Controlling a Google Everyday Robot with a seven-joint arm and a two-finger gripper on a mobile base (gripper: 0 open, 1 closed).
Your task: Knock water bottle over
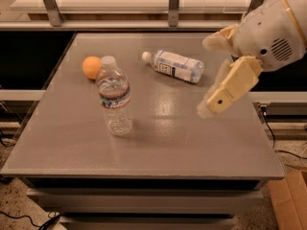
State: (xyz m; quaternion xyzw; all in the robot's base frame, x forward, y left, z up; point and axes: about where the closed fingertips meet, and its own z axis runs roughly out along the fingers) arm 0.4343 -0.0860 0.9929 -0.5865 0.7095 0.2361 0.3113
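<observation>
The water bottle (114, 97) stands upright on the left half of the grey table (168, 143). It is clear and ribbed, with a white cap and a narrow red, white and dark blue label band. My gripper (206, 77) hangs over the right part of the table, well to the right of the bottle and apart from it. Its two cream fingers are spread open with nothing between them.
A second clear bottle (175, 66) with a large white label lies on its side at the back middle, just left of the gripper. An orange ball (91, 66) sits behind the upright bottle. A cardboard box (290, 200) is on the floor at the lower right.
</observation>
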